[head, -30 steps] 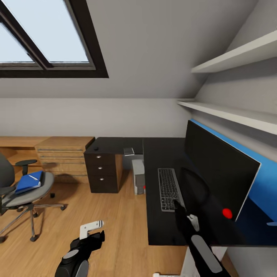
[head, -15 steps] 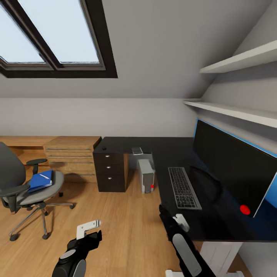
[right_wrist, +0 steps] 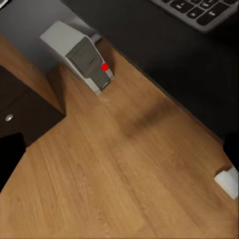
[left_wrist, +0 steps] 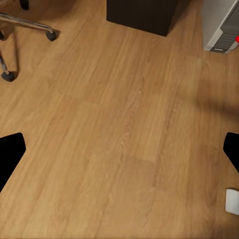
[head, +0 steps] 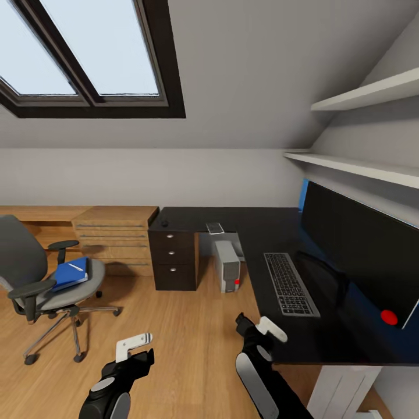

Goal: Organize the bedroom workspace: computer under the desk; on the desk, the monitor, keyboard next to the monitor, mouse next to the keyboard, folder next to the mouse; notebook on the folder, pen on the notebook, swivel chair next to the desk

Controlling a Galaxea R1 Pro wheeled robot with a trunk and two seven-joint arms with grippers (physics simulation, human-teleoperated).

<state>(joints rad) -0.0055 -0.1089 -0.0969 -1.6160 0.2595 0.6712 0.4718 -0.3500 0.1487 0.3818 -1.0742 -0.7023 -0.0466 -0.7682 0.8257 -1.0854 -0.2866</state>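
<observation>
- Table (head: 262,224): black L-shaped top at right, drawer unit (head: 173,260) under its far-left end.
- Monitor (head: 361,256) stands on the table along the right side, red dot at its near lower corner.
- Keyboard (head: 290,283) lies flat on the table, just left of the monitor, long side running near to far.
- Mouse (head: 164,222): small dark oval on the table's far-left corner, above the drawers, well apart from the keyboard.
- Computer (head: 227,266) upright on the floor (head: 174,326) under the table, right of the drawer unit.
- Chair (head: 43,279) at left on the floor, well apart from the table.
- Folder (head: 71,273) lies on the chair seat; pen (head: 75,267) rests on top of it. Notebook not distinguishable.
- Wood cabinet (head: 113,233) against the far wall, between chair and drawers.
- Left hand (head: 132,349): over bare floor, near left; fingers spread, grasping nothing.
- Right hand (head: 259,329): at the table's near-left edge; fingers apart, grasping nothing.
</observation>
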